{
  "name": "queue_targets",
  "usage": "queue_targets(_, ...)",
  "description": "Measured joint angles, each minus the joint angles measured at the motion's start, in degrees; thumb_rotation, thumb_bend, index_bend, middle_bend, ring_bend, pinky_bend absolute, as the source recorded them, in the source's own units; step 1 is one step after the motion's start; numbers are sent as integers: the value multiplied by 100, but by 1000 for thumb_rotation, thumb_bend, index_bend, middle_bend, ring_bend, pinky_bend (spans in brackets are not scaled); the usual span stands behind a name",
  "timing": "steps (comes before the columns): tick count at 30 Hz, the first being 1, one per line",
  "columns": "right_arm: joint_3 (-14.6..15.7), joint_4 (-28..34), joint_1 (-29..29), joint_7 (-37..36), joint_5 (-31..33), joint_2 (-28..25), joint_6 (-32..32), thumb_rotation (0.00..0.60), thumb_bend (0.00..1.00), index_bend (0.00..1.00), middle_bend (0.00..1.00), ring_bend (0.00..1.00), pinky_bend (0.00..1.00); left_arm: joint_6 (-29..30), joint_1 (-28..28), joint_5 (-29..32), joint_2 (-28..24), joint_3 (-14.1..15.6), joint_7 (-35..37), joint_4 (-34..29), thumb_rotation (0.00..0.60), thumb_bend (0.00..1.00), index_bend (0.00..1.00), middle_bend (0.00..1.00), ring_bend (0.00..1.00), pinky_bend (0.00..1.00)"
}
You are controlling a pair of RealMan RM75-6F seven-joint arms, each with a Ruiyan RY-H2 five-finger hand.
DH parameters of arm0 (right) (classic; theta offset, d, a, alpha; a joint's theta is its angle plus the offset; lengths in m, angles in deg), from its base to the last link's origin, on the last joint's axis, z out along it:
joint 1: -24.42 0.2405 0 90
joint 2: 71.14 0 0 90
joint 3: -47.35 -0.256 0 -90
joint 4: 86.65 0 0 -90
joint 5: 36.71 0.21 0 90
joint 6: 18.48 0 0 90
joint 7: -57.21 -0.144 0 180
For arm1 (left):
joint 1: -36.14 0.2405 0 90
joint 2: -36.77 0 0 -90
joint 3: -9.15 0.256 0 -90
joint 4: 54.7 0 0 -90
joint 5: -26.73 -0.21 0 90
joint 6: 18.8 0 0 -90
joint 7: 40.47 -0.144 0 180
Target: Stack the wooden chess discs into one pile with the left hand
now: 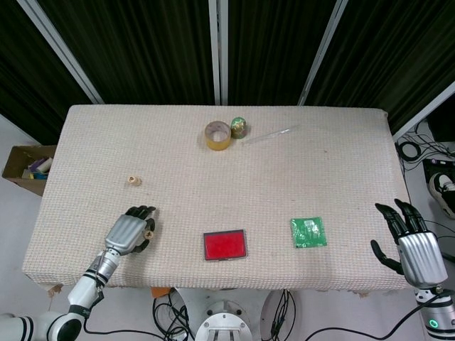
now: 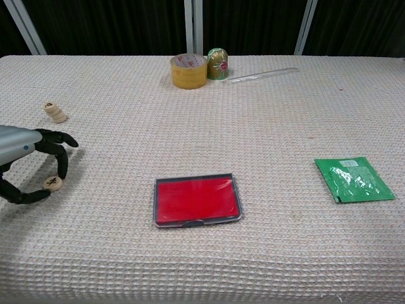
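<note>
Even, bright overhead light; only a soft, faint shadow under my left hand (image 2: 28, 161). Both views sharp, no glare.

Loose wooden chess disc (image 2: 53, 183): one
Stack of chess discs (image 2: 56, 112): one; disc count unclear
Tape roll (image 2: 188, 71): one
Red case (image 2: 197, 200): one
Green packet (image 2: 354, 179): one
Hands: two, left hand (image 1: 129, 231), right hand (image 1: 412, 249)
</note>
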Motion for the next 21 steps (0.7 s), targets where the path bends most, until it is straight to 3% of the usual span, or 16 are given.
queue_targets(5,1,3,-7,3,-5,-1,-3,600,297,130,219,42,141,-28,0,29,14,-31,-2,15,600,418,501,110,94,164)
queue_targets(11,6,-19,-14,-28,-29,7,-21,600,297,130,219,42,141,95,19,-33,-172,-154,149,-113,600,428,513,110,94,164)
queue_targets(17,8,-34,2,-22,-28,28,21,600,297,130,219,42,141,209,-68,37,-579,-625,455,-268,600,420,507,110,94,164)
queue_targets(21,2,-49,15,-27,-18,49,44,600,297,130,219,42,141,-30,-305,517,-674,-992,552,-45,600,419,502,110,94,164)
